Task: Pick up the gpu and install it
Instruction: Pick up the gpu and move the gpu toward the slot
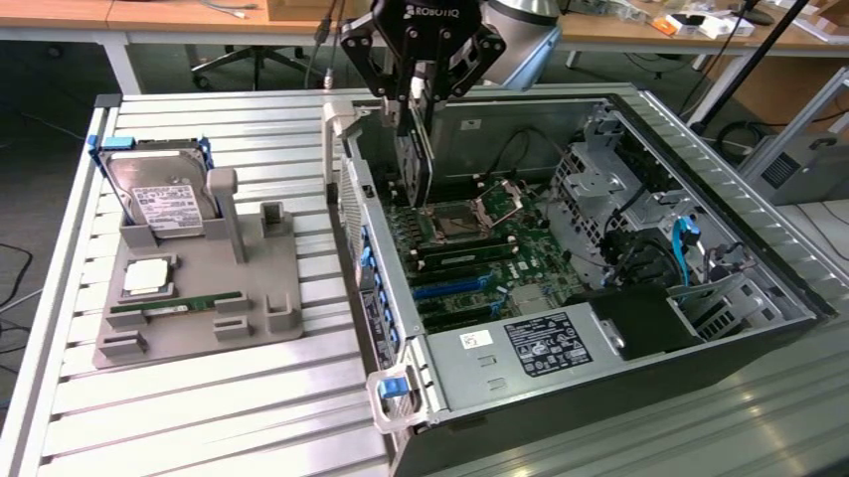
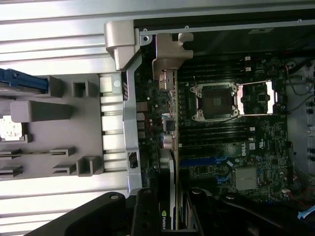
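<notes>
Currently: gripper (image 1: 416, 107) closed narrowly on gpu (image 1: 420, 174), card held on edge above motherboard (image 1: 518, 214) inside open computer case (image 1: 723, 189).

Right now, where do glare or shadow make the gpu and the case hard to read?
Exterior view: the ribbed table shines pale, and the dark gpu held in the gripper blends into the dark case interior behind it. Wrist view: the table is washed bright, one side of the case interior is black shadow, the motherboard is dim and unevenly lit.
</notes>
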`<state>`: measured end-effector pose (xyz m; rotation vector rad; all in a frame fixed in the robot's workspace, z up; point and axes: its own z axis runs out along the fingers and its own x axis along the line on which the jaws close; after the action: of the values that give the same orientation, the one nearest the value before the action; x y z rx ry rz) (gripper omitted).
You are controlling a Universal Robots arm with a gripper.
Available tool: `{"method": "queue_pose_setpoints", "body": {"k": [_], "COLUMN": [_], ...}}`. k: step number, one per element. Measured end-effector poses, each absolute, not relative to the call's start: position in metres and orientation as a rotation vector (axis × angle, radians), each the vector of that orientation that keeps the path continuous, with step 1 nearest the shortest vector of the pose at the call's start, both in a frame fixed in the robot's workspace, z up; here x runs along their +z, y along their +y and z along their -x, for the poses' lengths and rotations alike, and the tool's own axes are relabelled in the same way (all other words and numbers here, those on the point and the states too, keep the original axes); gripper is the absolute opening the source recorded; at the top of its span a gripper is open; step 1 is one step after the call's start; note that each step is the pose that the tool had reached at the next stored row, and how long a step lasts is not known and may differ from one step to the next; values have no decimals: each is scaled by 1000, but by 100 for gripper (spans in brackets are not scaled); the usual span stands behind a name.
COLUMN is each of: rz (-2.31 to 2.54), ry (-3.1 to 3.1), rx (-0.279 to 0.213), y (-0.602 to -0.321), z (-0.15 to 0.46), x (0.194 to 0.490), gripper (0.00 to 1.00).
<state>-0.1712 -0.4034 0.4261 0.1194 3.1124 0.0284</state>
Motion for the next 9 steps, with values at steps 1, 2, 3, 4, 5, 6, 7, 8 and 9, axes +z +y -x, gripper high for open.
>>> {"method": "queue_pose_setpoints", "body": {"k": [1, 2, 3, 4, 5, 6, 7, 8, 9], "rz": [-119, -119, -119, -119, -119, -119, -120, -119, -120], "ry": [3112, 3112, 3112, 3112, 3112, 3112, 3112, 3112, 3112], "rx": [28, 28, 28, 28, 28, 28, 28, 28, 28], "y": [-403, -403, -403, -403, -403, -404, -404, -404, -403], "z": [171, 169, 169, 167, 167, 166, 166, 165, 164], "x": [426, 426, 426, 426, 426, 426, 426, 426, 426], "gripper": [27, 27, 27, 27, 27, 27, 27, 27, 27]}}
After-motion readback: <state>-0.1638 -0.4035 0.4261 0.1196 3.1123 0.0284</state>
